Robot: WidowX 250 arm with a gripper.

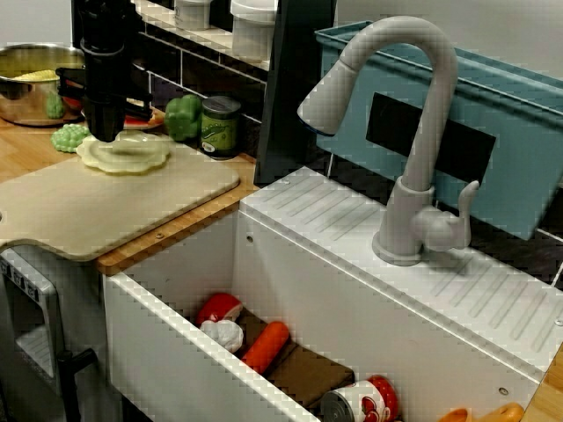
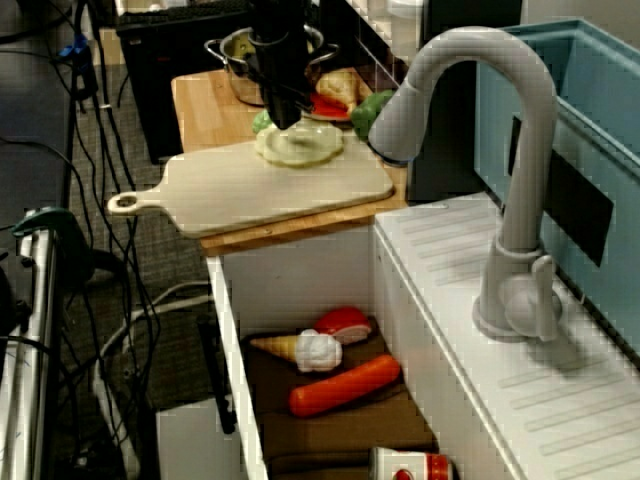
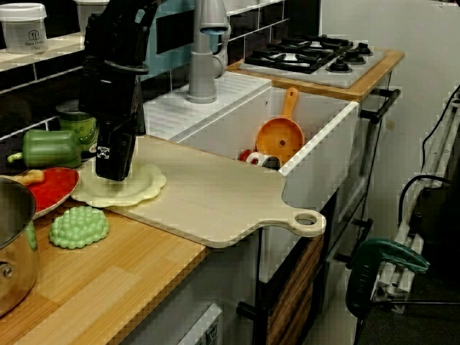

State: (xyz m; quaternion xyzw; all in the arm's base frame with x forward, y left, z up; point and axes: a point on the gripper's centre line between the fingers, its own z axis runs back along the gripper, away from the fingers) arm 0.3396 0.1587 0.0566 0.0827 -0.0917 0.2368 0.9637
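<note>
View across sink (image 1: 299,272): claw (image 1: 106,132) just above pale disc (image 1: 123,151) at board's (image 1: 132,202) far end, finger spread not discernible; view along sink: contact best centred and vertical, I judge, lest disc skid; view from worktop (image 3: 108,280) end: wood surface, pepper (image 3: 50,147), black-tiled wall (image 3: 43,90) behind.

The wooden bench (image 3: 108,287) runs from the left up to the white sink (image 3: 316,136) on its right. A pale board (image 3: 215,194) lies flat on the bench's right part, with its holed handle jutting past the near edge in front of the sink. Left of the board a bumpy green piece (image 3: 79,226) sits on bare wood, near a steel pot (image 3: 11,237). Farther back are a red plate (image 3: 54,188), a pepper (image 3: 50,147) and a can (image 3: 79,123) by the wall.
</note>
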